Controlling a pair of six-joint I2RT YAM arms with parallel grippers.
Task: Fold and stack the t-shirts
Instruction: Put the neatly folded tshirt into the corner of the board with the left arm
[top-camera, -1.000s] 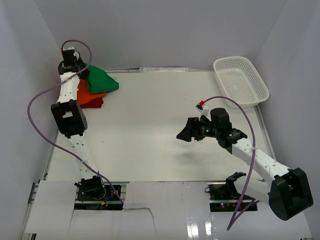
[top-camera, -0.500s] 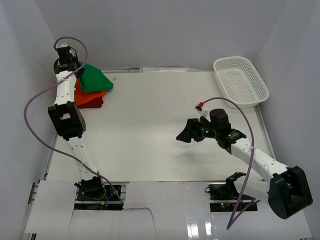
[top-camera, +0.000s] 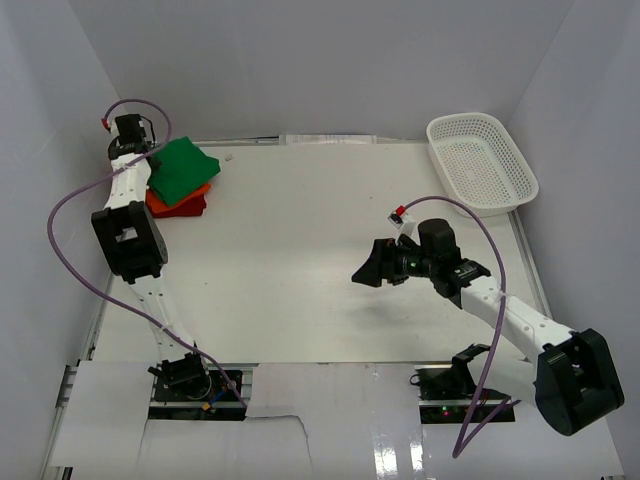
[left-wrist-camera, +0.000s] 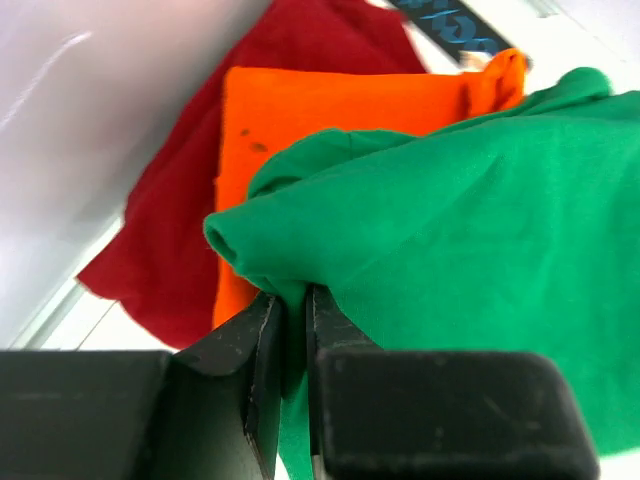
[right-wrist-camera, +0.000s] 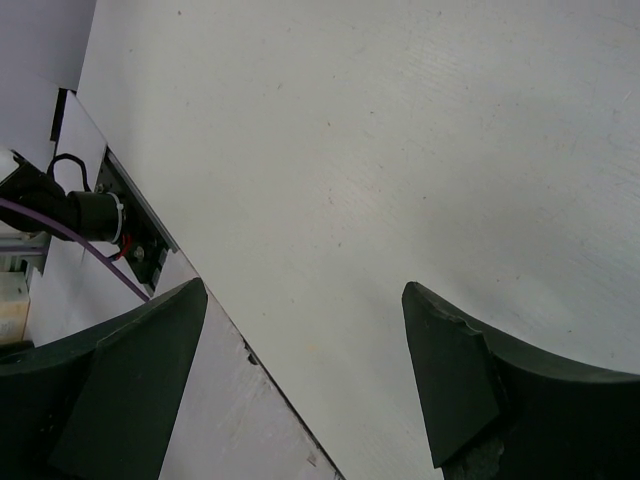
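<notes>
Firmly clenched, the left jaws pinch a rolled fold at the near edge of the green t-shirt (left-wrist-camera: 450, 230), low and centre in the left wrist view. The cloth bunches just above the fingertips. Beyond that fold the green shirt spreads to the right of the frame, lying on the orange t-shirt (left-wrist-camera: 340, 100), which in turn lies on the dark red t-shirt (left-wrist-camera: 170, 230). The red one shows along the left side and top of the pile.

Over the last second, seen from the top view, the left wrist has moved left and slightly down the picture, taking the green shirt with it. The shirt had been spilling out to the right, past the other two. It now sits more squarely over them, with only a strip of orange and red showing at its lower edge. By my reading, the stack of three is nearly in place. What is left is likely to let the green shirt go and settle it flat, though its near edge looks rumpled rather than neatly folded.

The right jaws are released and spread wide, with nothing between them, hovering above bare desk (top-camera: 300, 250) right of centre, well away from the pile. The white basket (top-camera: 482, 160) stands at the upper right, well apart from both arms.
</notes>
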